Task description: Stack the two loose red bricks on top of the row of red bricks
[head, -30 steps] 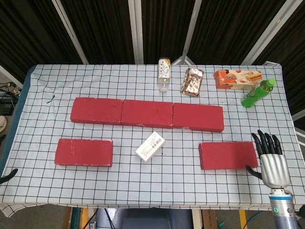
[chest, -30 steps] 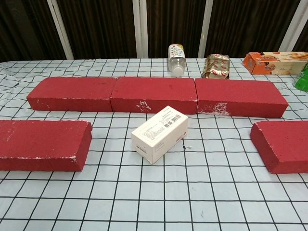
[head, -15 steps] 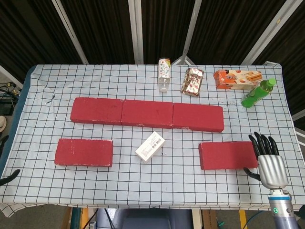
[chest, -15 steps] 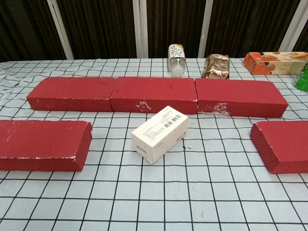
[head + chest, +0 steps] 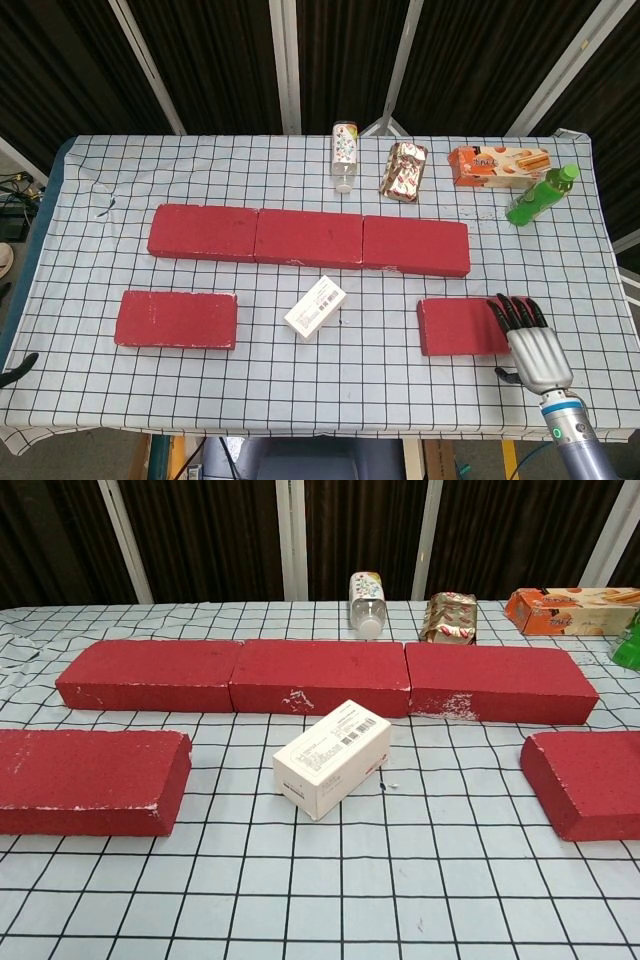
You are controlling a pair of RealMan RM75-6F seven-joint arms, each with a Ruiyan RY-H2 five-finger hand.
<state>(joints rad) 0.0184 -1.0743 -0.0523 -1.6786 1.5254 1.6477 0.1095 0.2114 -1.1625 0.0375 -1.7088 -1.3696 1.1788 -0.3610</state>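
Checked cloth covers the table (image 5: 90, 250), with dark slatted panels behind. Row of red bricks (image 5: 308, 238) lies end to end across the middle. Left loose brick (image 5: 176, 319) lies flat in front of the row's left end; right loose brick (image 5: 465, 325) lies in front of its right end. Right hand (image 5: 530, 340) has its fingers spread, fingertips over the right loose brick's outer end, holding nothing. White box (image 5: 315, 307) sits between the loose bricks.

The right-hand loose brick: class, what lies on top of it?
The right hand overlaps the right loose brick's far right end, fingers over it; actual contact cannot be judged. That end is hidden.
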